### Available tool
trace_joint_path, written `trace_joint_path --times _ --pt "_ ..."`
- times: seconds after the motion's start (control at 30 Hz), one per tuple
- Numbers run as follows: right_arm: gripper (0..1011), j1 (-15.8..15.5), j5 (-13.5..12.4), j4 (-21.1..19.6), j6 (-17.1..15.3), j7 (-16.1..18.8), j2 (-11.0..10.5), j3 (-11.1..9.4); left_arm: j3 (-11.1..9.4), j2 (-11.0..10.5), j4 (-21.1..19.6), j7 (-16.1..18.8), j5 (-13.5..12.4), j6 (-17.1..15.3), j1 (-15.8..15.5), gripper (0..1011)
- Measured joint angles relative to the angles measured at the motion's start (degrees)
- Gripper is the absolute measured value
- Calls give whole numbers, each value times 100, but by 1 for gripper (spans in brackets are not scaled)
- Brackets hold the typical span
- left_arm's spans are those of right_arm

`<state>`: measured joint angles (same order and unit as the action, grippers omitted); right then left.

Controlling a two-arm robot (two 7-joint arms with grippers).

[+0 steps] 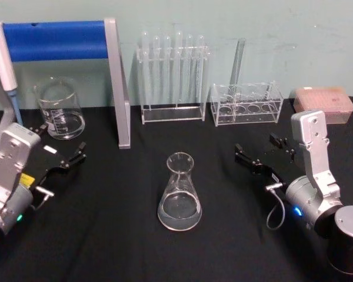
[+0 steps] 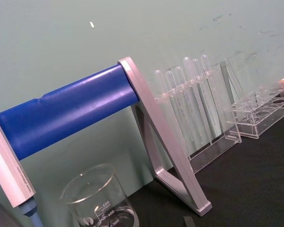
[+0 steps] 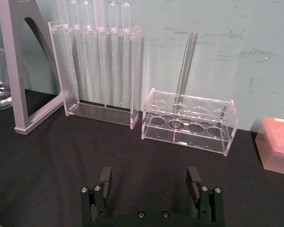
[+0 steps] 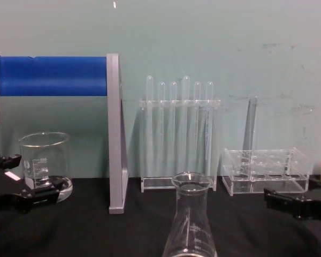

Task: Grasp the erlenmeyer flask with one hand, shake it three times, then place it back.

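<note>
Black cloth (image 1: 123, 247) covers your table; both arms sit well apart from the erlenmeyer flask (image 1: 179, 194), which stands upright at centre, near you. Your right gripper (image 1: 265, 154) and left gripper (image 1: 62, 154) are spread, empty. Clear, smooth, narrow-necked glass could slip or tip under an off-centre grasp.

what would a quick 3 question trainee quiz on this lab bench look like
1. True or false: the erlenmeyer flask stands upright on the black table, with no gripper touching it.
2. Which stands nearest the left gripper? A) the beaker B) the pink box C) the low rack
3. How many tubes stand in the low rack?

Key
1. True. It stands midway between the left gripper and the right gripper, both open.
2. A
3. One, a single test tube; the tall rack holds the others.
</note>
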<state>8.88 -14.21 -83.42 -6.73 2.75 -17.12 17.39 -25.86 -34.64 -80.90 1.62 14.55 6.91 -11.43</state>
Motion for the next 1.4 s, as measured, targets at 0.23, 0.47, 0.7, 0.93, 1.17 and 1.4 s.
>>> trace_joint_path --times 0.23,0.47,0.7,0.93,1.17,1.4 --pt "1002 0 -3 -4 5 -12 -3 4 0 0 0 0 0 0 0 1001" --pt "1002 0 -7 -6 7 -17 -3 7 0 0 0 0 0 0 0 1001" --pt "1002 0 -9 -7 8 -22 -3 6 0 0 0 0 0 0 0 1001" --pt "1002 0 -9 -6 8 -24 -3 6 0 0 0 0 0 0 0 1001" --pt "1002 0 -9 -6 7 -24 -3 6 0 0 0 0 0 0 0 1001" --pt "1002 0 -9 -6 7 -23 -3 6 0 0 0 0 0 0 0 1001"
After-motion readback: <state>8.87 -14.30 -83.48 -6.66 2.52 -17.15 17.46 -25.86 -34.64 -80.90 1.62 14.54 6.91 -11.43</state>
